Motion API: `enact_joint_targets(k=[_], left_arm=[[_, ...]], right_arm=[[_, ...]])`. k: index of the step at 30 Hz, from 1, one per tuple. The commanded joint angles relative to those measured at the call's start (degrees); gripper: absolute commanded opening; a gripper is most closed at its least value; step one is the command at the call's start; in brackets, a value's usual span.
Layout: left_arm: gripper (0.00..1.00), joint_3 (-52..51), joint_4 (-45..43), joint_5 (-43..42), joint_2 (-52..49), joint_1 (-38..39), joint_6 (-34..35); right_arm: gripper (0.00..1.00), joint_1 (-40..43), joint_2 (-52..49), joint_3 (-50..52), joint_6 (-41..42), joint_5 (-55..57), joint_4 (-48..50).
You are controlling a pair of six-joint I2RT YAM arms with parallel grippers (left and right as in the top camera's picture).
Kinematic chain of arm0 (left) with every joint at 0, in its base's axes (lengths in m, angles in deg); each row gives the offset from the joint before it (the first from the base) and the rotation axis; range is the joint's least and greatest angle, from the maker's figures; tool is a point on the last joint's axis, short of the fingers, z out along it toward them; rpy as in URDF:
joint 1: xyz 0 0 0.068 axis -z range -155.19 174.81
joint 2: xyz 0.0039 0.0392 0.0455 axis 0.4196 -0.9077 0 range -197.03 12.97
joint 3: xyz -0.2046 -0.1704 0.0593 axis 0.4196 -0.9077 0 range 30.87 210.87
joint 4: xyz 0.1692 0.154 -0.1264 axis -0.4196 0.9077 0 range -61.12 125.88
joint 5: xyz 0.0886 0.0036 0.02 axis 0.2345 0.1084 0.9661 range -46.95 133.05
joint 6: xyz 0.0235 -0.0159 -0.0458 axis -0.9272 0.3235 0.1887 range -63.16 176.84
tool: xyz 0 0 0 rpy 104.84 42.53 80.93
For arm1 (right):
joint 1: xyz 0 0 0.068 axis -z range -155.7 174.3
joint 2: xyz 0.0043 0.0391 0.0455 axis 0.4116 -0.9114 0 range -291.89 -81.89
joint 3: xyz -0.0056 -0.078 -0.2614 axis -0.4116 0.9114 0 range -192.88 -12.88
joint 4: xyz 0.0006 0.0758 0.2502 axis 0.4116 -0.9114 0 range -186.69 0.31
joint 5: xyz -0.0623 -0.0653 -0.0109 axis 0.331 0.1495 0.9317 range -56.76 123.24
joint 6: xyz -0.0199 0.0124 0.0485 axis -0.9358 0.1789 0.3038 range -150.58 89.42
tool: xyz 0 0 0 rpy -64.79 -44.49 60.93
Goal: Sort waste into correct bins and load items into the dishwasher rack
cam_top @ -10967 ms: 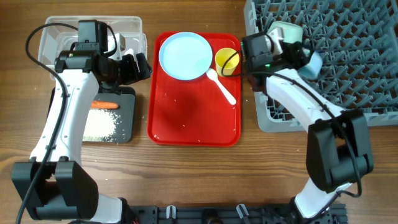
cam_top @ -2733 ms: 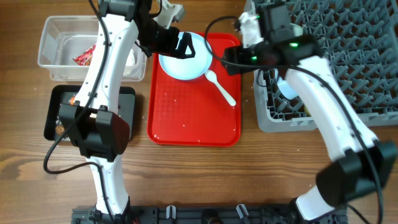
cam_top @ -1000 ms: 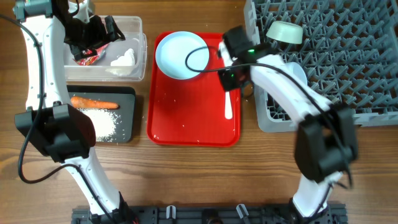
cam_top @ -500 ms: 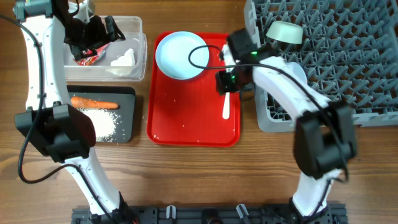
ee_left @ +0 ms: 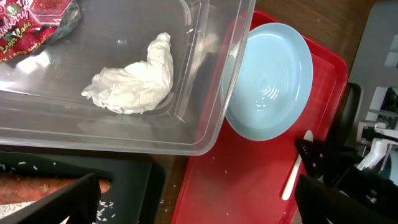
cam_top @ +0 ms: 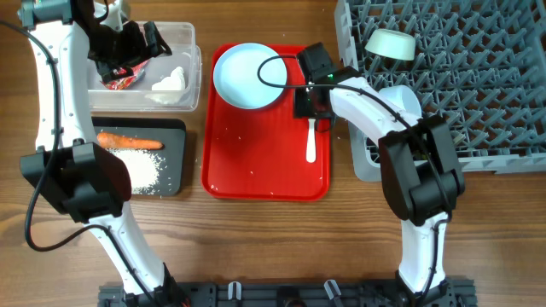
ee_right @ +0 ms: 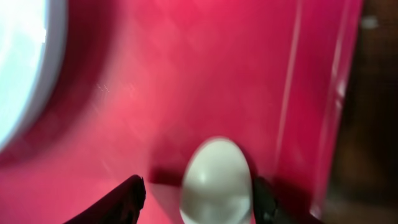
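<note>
The right hand (ee_right: 198, 190), fingers spread open, straddles the bowl end of the white spoon (ee_right: 216, 175) lying on the red tray (cam_top: 256, 166) in the middle of the counter (cam_top: 256, 247), apparently set to grip it for the rack (cam_top: 478, 85).

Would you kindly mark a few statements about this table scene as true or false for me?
1. The white tissue lies in the clear tub. True.
2. The white spoon lies on the red tray, beside the plate. True.
3. The carrot sits on the red tray. False: it lies on the black tray.
4. The right gripper is shut on the plate. False: it is open, astride the spoon's bowl end.
5. The pale green bowl is in the rack. True.
</note>
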Motion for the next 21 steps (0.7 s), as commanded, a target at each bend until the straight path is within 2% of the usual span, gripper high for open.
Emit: enact_joint_targets(k=[1, 4, 7, 10, 11, 12, 13, 14, 15, 21], left_arm=[[1.0, 0.17, -0.04, -0.09, 1.03, -0.44, 0.57], [1.0, 0.17, -0.04, -0.09, 1.03, -0.44, 0.57], [1.0, 0.17, -0.04, -0.09, 1.03, -0.44, 0.57], [1.0, 0.17, -0.04, -0.09, 1.03, -0.44, 0.57], [1.0, 0.17, -0.04, -0.09, 1.03, -0.44, 0.57], [1.0, 0.17, -0.04, -0.09, 1.03, -0.44, 0.57], [1.0, 0.17, -0.04, -0.09, 1.03, -0.44, 0.57], [1.0, 0.17, -0.04, -0.09, 1.03, -0.44, 0.57], [1.0, 0.17, -0.04, -0.09, 1.03, -0.44, 0.57], [1.0, 0.17, -0.04, -0.09, 1.03, -0.44, 0.57]], right_arm=[[0.48, 0.11, -7.67, 2.89, -2.71, -3.48, 0.26], [0.25, 0.11, -7.67, 2.89, -2.67, -3.93, -0.46], [0.15, 0.13, -7.67, 2.89, -2.67, -3.93, -1.57], [0.14, 0.13, -7.65, 2.89, -2.69, -3.93, -2.03], [0.18, 0.13, -7.61, 2.73, -2.69, -4.0, -2.84], [0.27, 0.13, -7.41, 2.56, -2.73, -4.74, -3.82], [0.39, 0.26, -7.04, 2.29, -2.91, -6.25, -5.4], [0.59, 0.5, -6.1, 1.95, -3.93, -9.16, -8.24], [0.66, 0.57, -5.49, 1.95, -4.17, -10.67, -9.88], [0.68, 0.24, -5.16, 2.78, -3.45, -11.52, -16.59]])
